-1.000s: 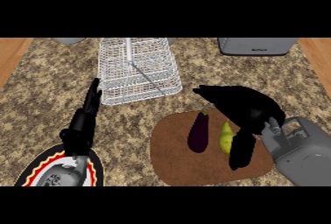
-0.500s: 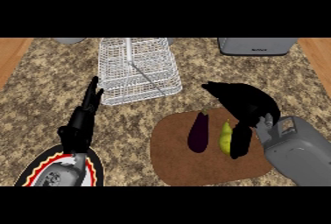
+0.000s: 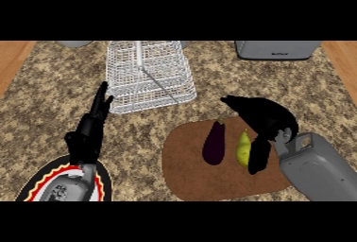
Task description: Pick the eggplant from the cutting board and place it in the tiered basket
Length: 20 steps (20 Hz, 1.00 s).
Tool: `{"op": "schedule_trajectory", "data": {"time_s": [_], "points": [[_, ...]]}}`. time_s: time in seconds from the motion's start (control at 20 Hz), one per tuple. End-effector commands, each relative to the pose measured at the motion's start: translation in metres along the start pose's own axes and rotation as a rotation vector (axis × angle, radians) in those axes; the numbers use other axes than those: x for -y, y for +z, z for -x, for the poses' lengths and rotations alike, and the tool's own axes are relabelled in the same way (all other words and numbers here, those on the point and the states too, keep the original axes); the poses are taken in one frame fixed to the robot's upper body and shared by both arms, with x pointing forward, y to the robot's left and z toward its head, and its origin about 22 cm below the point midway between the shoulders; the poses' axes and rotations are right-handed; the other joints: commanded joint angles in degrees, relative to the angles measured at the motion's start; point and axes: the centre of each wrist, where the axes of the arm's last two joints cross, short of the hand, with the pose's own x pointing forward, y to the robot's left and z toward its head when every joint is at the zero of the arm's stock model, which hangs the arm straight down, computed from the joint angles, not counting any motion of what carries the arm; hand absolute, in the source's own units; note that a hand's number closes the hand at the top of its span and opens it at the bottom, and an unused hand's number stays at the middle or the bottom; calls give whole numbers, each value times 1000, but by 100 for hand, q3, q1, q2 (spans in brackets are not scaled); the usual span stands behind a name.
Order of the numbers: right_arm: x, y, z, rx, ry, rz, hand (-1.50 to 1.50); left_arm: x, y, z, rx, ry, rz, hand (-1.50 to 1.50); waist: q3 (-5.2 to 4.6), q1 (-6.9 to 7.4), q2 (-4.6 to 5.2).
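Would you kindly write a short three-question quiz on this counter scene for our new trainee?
1. True or false: the eggplant lies in the tiered basket.
2. What lies right of the eggplant on the cutting board? A) a yellow-green fruit B) a knife C) a cup
3. Which hand hovers over the board, and does it hold anything?

Key:
1. False; it lies on the cutting board.
2. A, the yellow-green fruit.
3. The right hand; it holds nothing. The left hand rests, open, above the patterned plate.
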Motion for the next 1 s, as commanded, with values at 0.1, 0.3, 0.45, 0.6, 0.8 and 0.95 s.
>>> {"op": "schedule_trajectory", "data": {"time_s": [0.1,0.3,0.45,0.6,0.8,0.95], "points": [[-14,-5,-3,39,-19,-31,-150,5,-18,-14,34,2,5,0,-2,-31,9],[-19,-19,-16,41,-2,-43,-150,-6,-1,2,44,-15,30,0,-2,-9,8],[-13,-24,1,42,-35,-46,-150,2,-3,2,28,5,9,0,-2,-12,10],[-8,-37,-17,23,-35,-63,-150,1,-5,-3,45,-14,15,0,-2,4,13],[-27,-30,-33,18,-1,-72,-150,1,9,0,28,6,25,0,-2,-8,6],[-19,-52,-14,-8,-12,-74,-150,-13,1,-2,34,-6,-16,0,-2,10,13]]}}
